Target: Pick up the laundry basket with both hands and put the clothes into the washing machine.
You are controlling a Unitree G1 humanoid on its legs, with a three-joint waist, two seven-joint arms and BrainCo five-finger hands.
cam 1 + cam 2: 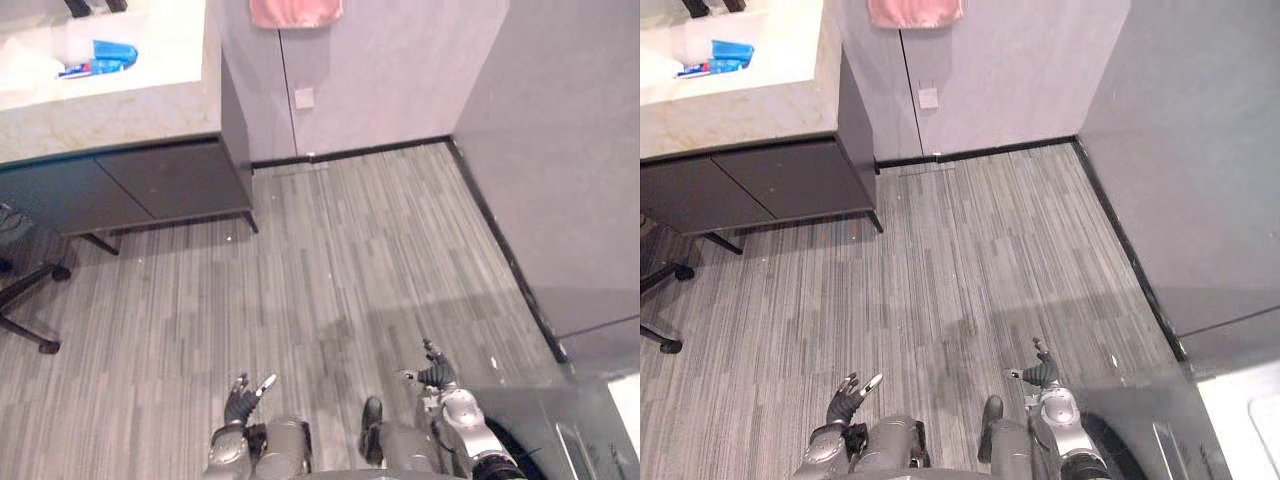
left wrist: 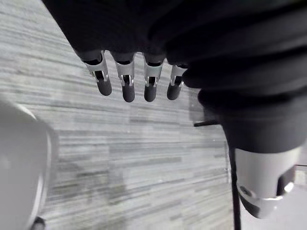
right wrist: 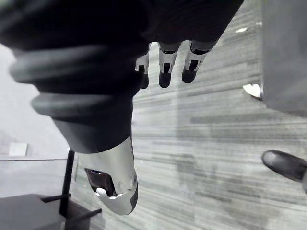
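Spreading across most of the scene, the striped grey floor (image 1: 350,260) runs between the dark cabinet (image 1: 150,185) under its pale counter (image 1: 110,115) and the side wall (image 1: 560,150), leaving room to walk. A pink towel (image 1: 295,10) hangs on the back wall (image 1: 380,70). Low down, the left hand (image 1: 242,400) and right hand (image 1: 435,372) hang with fingers loosely straight, holding nothing, likely ready to reach. Where the basket is I cannot tell.
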